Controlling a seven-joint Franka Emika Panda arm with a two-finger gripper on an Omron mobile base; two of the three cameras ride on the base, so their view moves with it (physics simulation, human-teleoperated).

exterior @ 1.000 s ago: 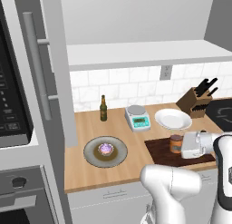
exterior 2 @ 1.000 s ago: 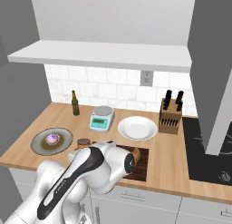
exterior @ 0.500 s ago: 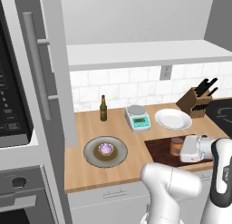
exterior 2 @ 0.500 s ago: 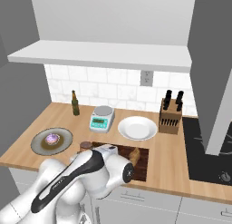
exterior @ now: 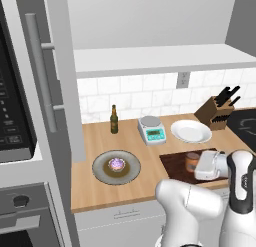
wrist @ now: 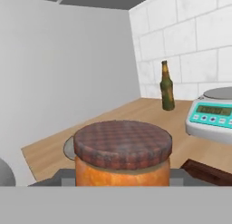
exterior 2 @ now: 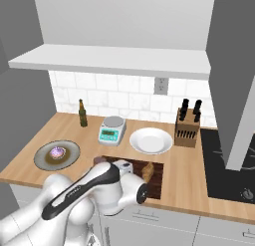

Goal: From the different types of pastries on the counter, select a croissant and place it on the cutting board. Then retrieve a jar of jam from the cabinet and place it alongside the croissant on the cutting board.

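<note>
now, from the left base view, the jar of jam (exterior: 192, 162) stands low over the cutting board (exterior: 176, 164), right against the white hand (exterior: 201, 166). whether it rests on the board or hangs just above is not clear, so letting go too early could drop it and tip it. the plate (exterior: 116, 167) with the pink-topped pastry (exterior: 117, 164) sits well apart on the surface (exterior: 100, 146), out of harm.

from the right base view, the croissant (exterior 2: 147, 172) lies on the board's right part, just beside the arm's wrist. the main risk is here: a sideways pull of the arm could brush the croissant and push it toward the board's edge. the jar shows as a dark lid at the board's left end.

in the hand view, the jar fills the lower middle, its checked lid facing the camera, close between the fingers. i cannot tell whether the hand grips it or has slackened. the green bottle (wrist: 166, 86) and scale (wrist: 213, 114) stand far behind, clear of any retreat.
</note>
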